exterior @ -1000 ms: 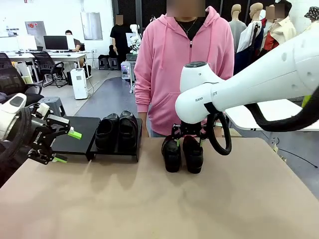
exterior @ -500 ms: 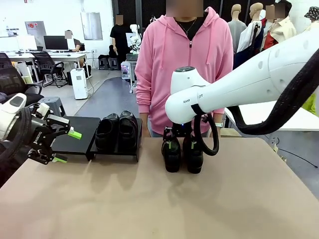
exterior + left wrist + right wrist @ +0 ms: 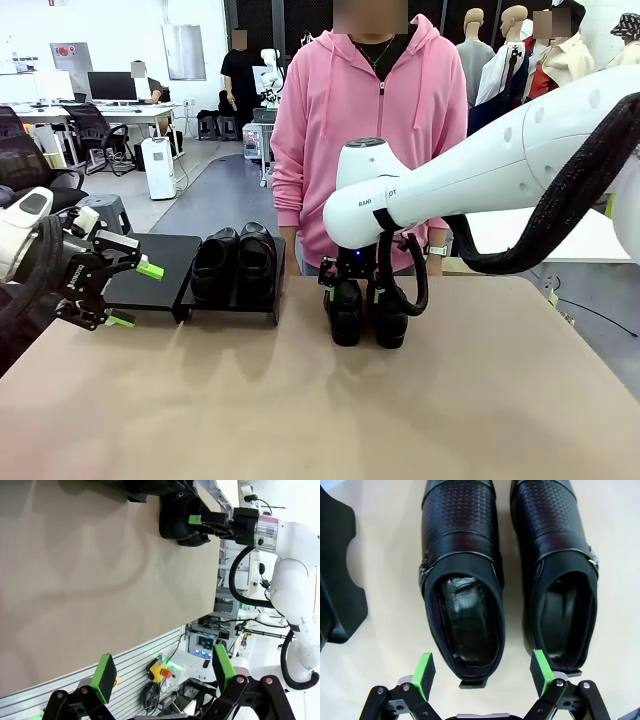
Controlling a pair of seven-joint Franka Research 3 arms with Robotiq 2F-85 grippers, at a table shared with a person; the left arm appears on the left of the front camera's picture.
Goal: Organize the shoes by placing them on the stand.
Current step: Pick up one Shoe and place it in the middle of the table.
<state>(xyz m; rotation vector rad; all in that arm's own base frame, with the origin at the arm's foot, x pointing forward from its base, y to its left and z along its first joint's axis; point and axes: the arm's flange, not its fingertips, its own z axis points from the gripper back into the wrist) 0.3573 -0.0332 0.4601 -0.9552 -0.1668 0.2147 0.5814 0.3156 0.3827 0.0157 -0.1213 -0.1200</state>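
Black glossy shoe lies heel-first beneath the right gripper, fingers spread astride it, but its twin crowds one finger, so closing could snag both or slip before reaching the stand, well apart sideways.

Robotics lab set within an open office, indicated by desks fitted with monitors and swivel chairs at upper left, an emergency-stop button mounted on slotted aluminium rail at lower centre of the left wrist view.
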